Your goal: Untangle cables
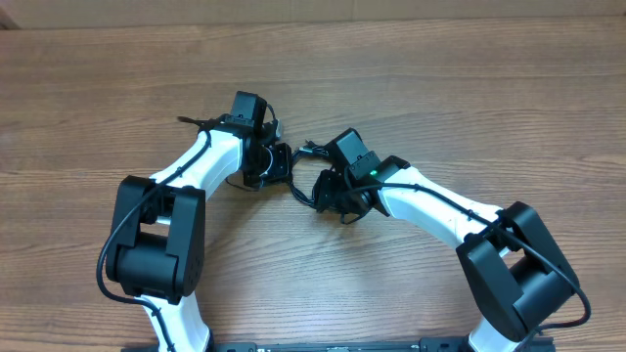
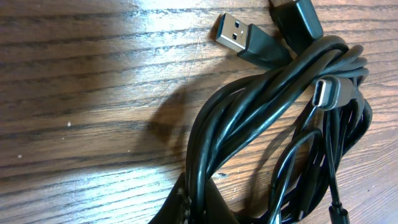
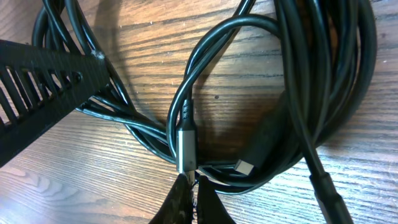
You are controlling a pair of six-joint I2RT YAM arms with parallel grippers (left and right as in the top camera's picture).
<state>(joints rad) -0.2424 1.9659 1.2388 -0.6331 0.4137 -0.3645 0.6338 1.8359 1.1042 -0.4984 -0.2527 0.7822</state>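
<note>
The cables [image 1: 302, 189] are a small black coiled bundle on the wooden table, between my two grippers. In the left wrist view the bundle [image 2: 261, 124] shows a USB-A plug [image 2: 239, 34] and a small silver-tipped plug [image 2: 326, 93]. My left gripper [image 2: 199, 208] is shut on a few strands of the bundle. In the right wrist view my right gripper [image 3: 194, 196] is shut on the tip of a silver-sleeved plug [image 3: 186, 146] that lies over the coils [image 3: 323, 93]. In the overhead view the left gripper [image 1: 269, 164] and the right gripper [image 1: 331, 191] are close together.
The wooden table [image 1: 469, 88] spreads all around the bundle. A ribbed black finger of the left gripper [image 3: 43, 81] crosses the left of the right wrist view, over some strands. Both arm bases [image 1: 156, 244] sit at the near edge.
</note>
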